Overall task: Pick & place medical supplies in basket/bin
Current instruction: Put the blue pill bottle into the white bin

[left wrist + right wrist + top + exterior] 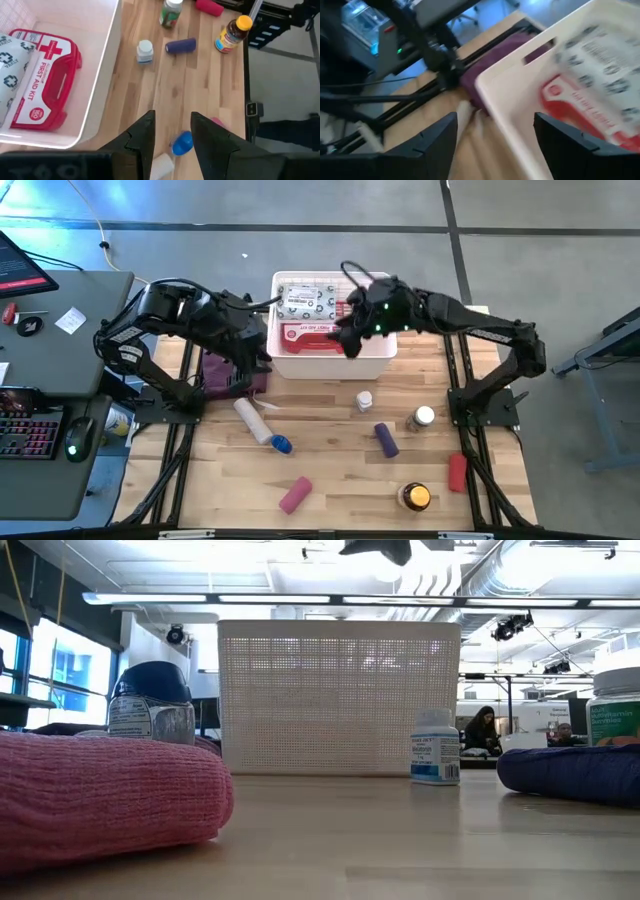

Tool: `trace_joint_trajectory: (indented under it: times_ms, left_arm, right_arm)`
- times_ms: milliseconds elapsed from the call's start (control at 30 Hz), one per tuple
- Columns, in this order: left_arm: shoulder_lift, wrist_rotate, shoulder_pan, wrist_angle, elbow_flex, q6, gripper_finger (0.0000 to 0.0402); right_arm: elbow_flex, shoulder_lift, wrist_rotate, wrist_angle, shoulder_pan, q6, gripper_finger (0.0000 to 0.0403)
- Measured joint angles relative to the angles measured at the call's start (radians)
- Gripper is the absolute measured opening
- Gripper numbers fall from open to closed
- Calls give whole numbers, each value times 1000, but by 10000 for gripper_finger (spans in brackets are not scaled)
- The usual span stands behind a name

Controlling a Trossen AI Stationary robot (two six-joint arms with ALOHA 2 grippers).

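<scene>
Right gripper (352, 330), fingers spread wide and empty, above the white bin (385, 352); directly beneath it lie the red first-aid case (312, 333) and wipes packet (308, 301). Left gripper (243, 376), narrowly parted, empty, beside the bin, over the bench (340, 480)

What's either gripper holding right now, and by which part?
Nothing. The right gripper is open and empty over the bin's rim, first-aid case already inside. The left gripper is open too, empty above the table.
</scene>
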Motion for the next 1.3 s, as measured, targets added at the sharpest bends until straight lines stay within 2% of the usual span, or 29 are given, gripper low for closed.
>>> trace_joint_trajectory:
  times_ms: [200,400,567,933,1167,1300]
  left_arm:
    - [0,0,0,-16,0,75,161]
    - [1,-8,-44,-30,0,198,161]
    - [0,-10,-98,-36,-38,210,161]
    - [1,-38,-166,-16,-277,117,161]
    - [1,-30,-166,42,-445,7,165]
    - [1,-31,-179,122,-520,-33,196]
  right_arm:
    - [0,24,66,-3,122,125,249]
    - [0,49,67,-54,225,277,234]
    - [0,51,63,-118,298,378,217]
    - [-1,51,-10,-403,380,395,189]
    - [-1,51,-98,-500,412,327,210]
    - [-2,50,-98,-543,411,261,226]
